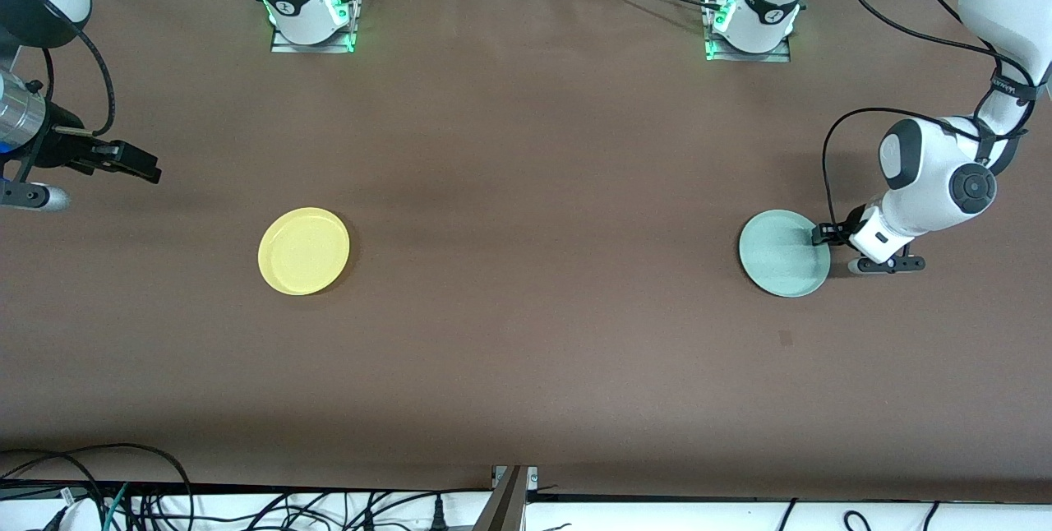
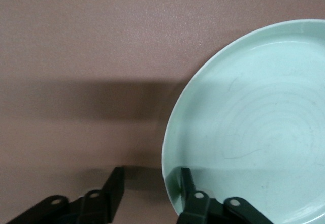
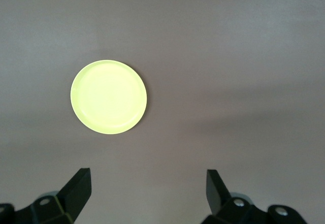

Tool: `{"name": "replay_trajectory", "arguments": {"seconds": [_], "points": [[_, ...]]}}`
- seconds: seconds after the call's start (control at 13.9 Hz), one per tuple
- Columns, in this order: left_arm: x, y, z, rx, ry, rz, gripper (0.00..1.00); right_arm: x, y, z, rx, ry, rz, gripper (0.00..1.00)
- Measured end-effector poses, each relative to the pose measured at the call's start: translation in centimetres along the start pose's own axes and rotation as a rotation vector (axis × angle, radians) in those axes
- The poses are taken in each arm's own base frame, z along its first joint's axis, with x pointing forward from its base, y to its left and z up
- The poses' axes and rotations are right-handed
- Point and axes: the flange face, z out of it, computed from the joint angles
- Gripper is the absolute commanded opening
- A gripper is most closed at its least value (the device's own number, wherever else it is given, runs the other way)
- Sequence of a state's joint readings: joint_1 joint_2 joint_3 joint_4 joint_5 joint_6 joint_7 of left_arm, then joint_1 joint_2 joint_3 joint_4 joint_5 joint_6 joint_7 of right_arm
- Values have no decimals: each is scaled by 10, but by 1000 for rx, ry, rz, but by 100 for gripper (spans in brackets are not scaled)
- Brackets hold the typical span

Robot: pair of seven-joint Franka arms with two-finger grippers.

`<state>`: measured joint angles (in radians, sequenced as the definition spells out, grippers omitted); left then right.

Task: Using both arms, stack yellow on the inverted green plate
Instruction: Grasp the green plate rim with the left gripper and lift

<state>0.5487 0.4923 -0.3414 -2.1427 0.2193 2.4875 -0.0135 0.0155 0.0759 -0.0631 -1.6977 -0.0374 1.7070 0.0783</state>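
Observation:
The pale green plate [image 1: 781, 253] lies hollow side up on the brown table toward the left arm's end. My left gripper [image 1: 822, 233] is low at the plate's edge on the left arm's side. In the left wrist view the green plate [image 2: 254, 122] has one finger [image 2: 186, 181] inside its rim and the other finger [image 2: 116, 181] outside on the cloth, a gap still showing, so the left gripper [image 2: 151, 176] is open. The yellow plate [image 1: 303, 251] lies toward the right arm's end. My right gripper [image 1: 144, 165] waits up in the air, open and empty [image 3: 147, 176], looking down on the yellow plate [image 3: 108, 96].
The two arm bases [image 1: 312, 17] [image 1: 749, 30] stand along the edge farthest from the front camera. Loose cables [image 1: 148, 498] lie off the table's near edge. A small dark mark [image 1: 785, 338] shows on the cloth nearer the camera than the green plate.

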Motion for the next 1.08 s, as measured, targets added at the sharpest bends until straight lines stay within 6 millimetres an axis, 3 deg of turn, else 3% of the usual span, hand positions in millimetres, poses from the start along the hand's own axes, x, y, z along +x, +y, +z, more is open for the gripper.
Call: {"name": "replay_trajectory", "arguments": {"seconds": [0.22,0.72,0.86,1.08], "points": [[1,2,-1,0,2,8,0,3,11,-3,3,23,20,100],[6,16,-23,10,-35,44,0,5,15,-3,4,34,28,100],[14,37,-51,23,-102,73,0,5,14,-4,4,35,26,100],[33,87,-115,65,-200,84,0,5,14,-4,6,36,26,100]]}}
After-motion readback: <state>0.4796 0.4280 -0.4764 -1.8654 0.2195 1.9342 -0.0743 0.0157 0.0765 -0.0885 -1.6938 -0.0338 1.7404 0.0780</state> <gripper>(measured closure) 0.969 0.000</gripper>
